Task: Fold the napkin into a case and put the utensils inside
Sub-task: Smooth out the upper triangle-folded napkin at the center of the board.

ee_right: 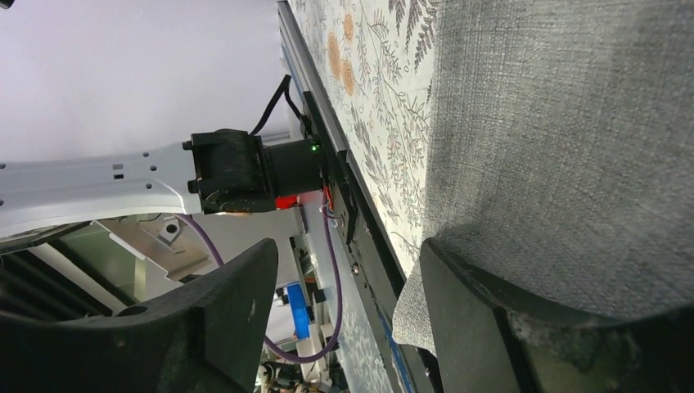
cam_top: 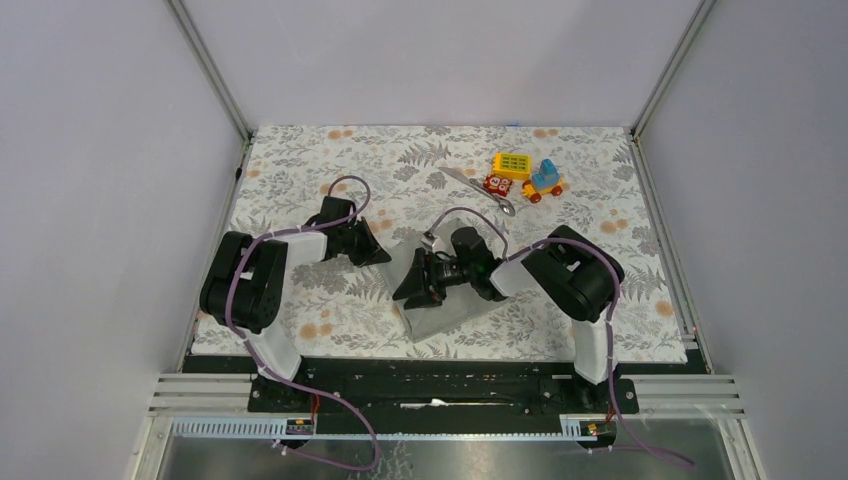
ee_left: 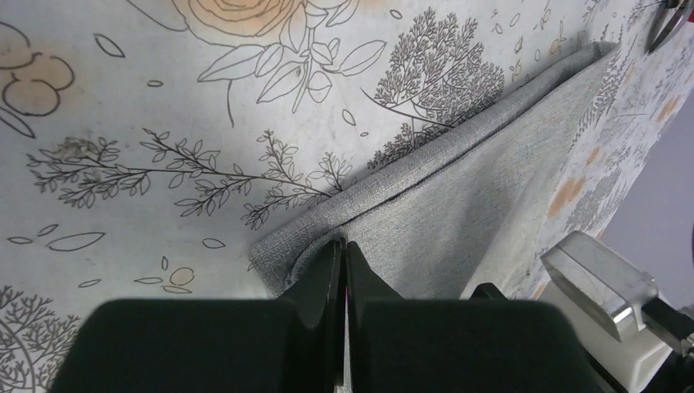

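Observation:
The grey napkin [cam_top: 450, 312] lies partly folded on the floral tablecloth, near the front middle. My left gripper [cam_top: 375, 250] is at its left corner. In the left wrist view the napkin [ee_left: 458, 205] shows a doubled edge, and the left gripper [ee_left: 344, 246] is shut on that edge where the cloth puckers. My right gripper [cam_top: 412, 288] hovers over the cloth's left part. It stands open [ee_right: 348, 246], with one finger [ee_right: 475, 311] against the napkin [ee_right: 565, 147] and the other in the air. The shiny utensils [cam_top: 480, 190] lie at the back, apart from both grippers.
Colourful toy blocks sit beside the utensils: a yellow one [cam_top: 512, 165], a red one [cam_top: 495, 183] and a blue one [cam_top: 546, 178]. The floral tablecloth [cam_top: 300, 180] covers the table. Metal frame posts and grey walls close in the left, right and back.

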{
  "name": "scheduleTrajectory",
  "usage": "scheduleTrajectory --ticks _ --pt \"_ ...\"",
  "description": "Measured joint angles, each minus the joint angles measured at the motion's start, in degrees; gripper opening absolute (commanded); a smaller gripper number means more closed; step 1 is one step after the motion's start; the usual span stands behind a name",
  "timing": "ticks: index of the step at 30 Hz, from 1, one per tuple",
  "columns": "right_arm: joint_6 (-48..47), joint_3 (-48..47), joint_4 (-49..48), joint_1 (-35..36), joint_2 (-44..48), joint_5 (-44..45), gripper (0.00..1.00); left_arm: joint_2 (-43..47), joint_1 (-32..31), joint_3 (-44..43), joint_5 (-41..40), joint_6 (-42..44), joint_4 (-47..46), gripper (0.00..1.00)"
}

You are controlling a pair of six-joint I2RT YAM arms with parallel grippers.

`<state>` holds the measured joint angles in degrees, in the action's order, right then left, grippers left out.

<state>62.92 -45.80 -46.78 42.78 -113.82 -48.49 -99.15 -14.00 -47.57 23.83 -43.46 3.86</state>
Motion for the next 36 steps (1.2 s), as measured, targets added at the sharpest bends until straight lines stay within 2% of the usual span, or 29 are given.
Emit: scheduleTrajectory --ticks 7,12,18,27,36 --pt "2.38 4.44 -6.10 2.29 -0.59 1.62 0.72 -0.02 0.13 1.70 0.35 -0.81 -4.11 0.00" --pt "1.88 5.03 -4.15 2.78 0.63 2.71 0.76 -0.44 0.15 2.27 0.66 -1.62 -6.62 0.00" --pt "0.61 5.99 -2.47 3.02 6.86 3.43 0.76 -0.44 0.42 2.80 0.79 -1.66 -7.91 0.00" --pt "1.25 11.58 -6.45 5.55 4.07 4.94 0.75 -0.44 0.57 3.19 1.03 -1.92 -8.66 0.00" --pt "-6.95 8.22 6.56 6.19 10.69 7.08 0.76 -0.44 0.55 2.67 0.96 -1.40 -7.72 0.00"
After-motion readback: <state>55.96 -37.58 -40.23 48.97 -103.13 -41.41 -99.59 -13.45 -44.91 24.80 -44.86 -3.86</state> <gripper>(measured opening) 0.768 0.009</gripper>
